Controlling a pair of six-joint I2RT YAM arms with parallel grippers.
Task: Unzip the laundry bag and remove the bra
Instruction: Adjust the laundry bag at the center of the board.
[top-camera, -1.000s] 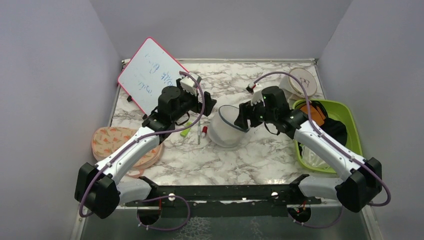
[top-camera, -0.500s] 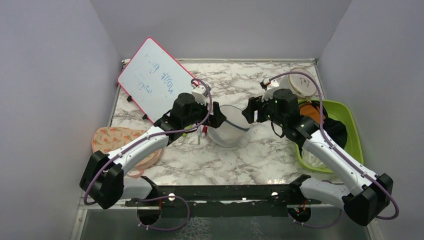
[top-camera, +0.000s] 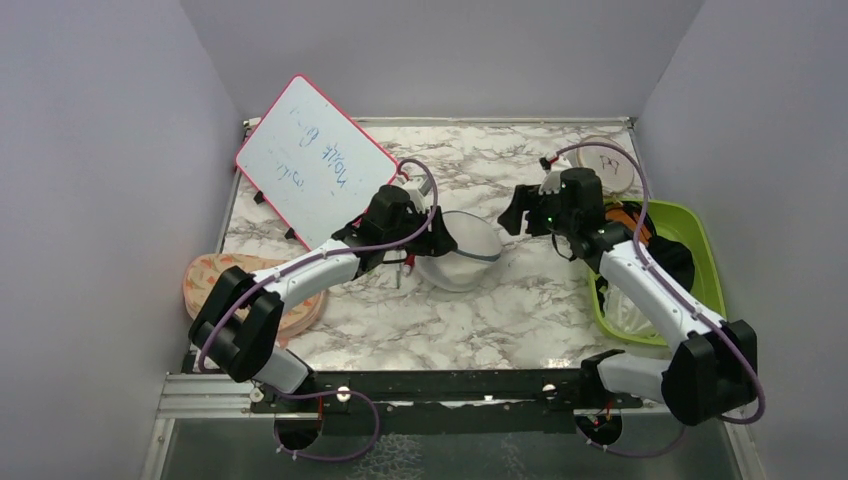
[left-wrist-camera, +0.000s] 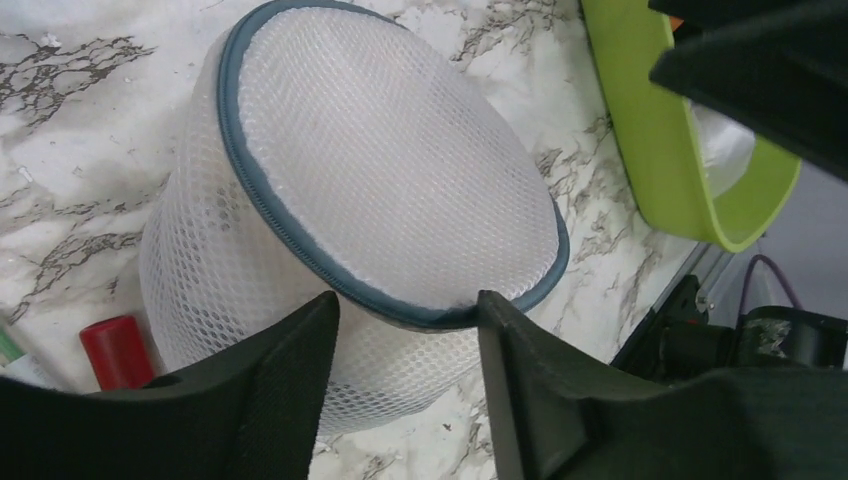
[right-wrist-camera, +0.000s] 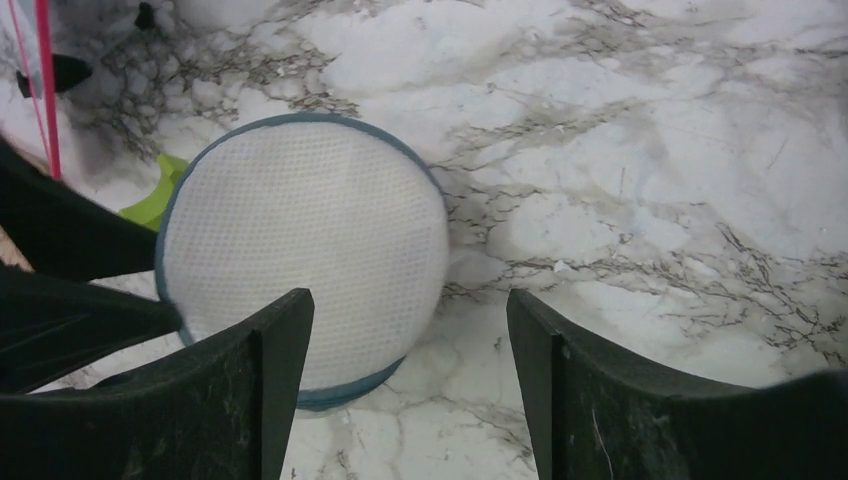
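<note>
1. Marble-patterned table (top-camera: 500, 310) is sitting inside three plain lavender walls (top-camera: 450, 60). One pink-rimmed whiteboard (top-camera: 315, 160) is leaning at the back left.
2. One bag (top-camera: 460, 250) is lying mid-table, tipped on its side. Its dark zipper rim (left-wrist-camera: 290, 235) is running closed all round what shows. White is showing through the mesh, but the bra cannot be told apart inside.
3. One green bin (top-camera: 712, 285) is standing at the right edge, holding a black cloth (top-camera: 675, 260) and a white mesh piece (top-camera: 630, 310).
4. One round case marked "P7" (top-camera: 608, 165) is resting behind the bin.
5. One red-capped marker (left-wrist-camera: 115, 350) is lying just left of the bag.
6. Left gripper (left-wrist-camera: 405, 300) is closing, jaws about half shut at the bag's left side. Whether it is touching the bag is unclear.
7. Right gripper (right-wrist-camera: 400, 300) is hovering released and gripping nothing, apart from the bag on its left.
</note>
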